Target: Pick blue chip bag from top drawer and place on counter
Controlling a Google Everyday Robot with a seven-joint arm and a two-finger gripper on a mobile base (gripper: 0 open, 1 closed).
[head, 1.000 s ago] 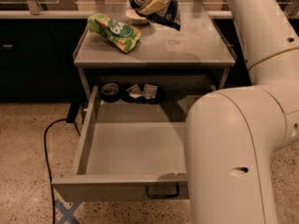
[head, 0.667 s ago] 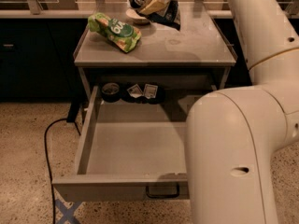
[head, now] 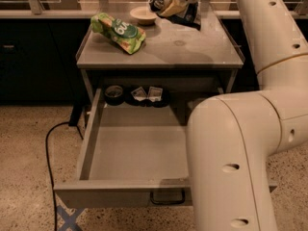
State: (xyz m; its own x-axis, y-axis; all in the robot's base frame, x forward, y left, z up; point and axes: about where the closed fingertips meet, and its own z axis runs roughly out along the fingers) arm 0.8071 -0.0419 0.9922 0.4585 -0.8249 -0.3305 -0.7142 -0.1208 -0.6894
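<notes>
The blue chip bag [head: 186, 14] is at the back right of the counter [head: 183, 49], tilted, its lower edge well above the surface. My gripper [head: 168, 1] is at the top of the view over the counter's back edge, shut on the bag's upper left part. The top drawer [head: 139, 153] is pulled fully open below the counter, with its dark loop handle [head: 167, 197] on the front panel. My arm hides the drawer's right side.
A green and white snack bag [head: 118, 32] lies on the counter's left side, and a pale bowl [head: 143, 14] sits at the back. A dark round can [head: 114, 93] and small packets [head: 147, 94] sit at the drawer's back. A cable [head: 48, 143] runs over the floor at left.
</notes>
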